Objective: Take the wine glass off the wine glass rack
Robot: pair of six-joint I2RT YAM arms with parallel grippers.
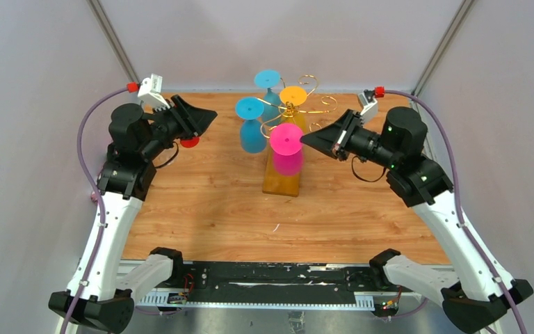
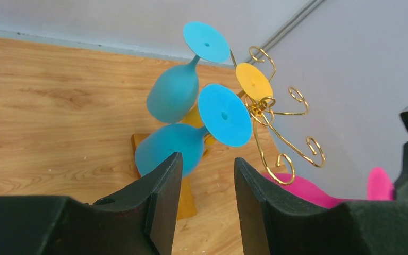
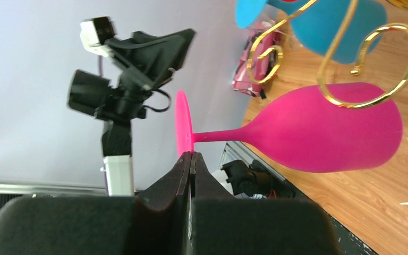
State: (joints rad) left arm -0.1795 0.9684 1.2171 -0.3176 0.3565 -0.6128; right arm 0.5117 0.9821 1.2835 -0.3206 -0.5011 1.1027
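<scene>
Pale wood-grain table (image 1: 201, 209), boxed in by plain grey-white walls (image 1: 35, 69) at its left, far and right edges. Black rail (image 1: 271, 282) along the near edge, between the two arm bases.

Wine glass rack (image 1: 314, 104) towards the far edge, about midway between left and right. Gold scrolls up top, amber base (image 1: 282, 182) flat on the wood.

Central post mostly hidden behind the glasses from above. Yellow wine glass (image 1: 293, 95) seen mostly as a round foot, bowl largely covered. Small red thing (image 1: 190, 142) near the left edge, half under the left arm, not identifiable.

Four glasses in all, the pink one held off the scrolls, the others hung foot-up and bowl-down on the scrolls:
- nearer blue wine glass (image 1: 252, 132) on the rack's left side
- farther blue wine glass (image 1: 270, 94) at the far side
- the yellow one at the centre
- pink wine glass (image 1: 287, 149) on the near side, over the base

Two grippers. Left gripper (image 1: 212, 115) partly parted, nothing between the fingers, aimed at the rack from the left and apart from it. Right gripper (image 1: 304, 139) pressed together on the rim of the pink foot.
</scene>
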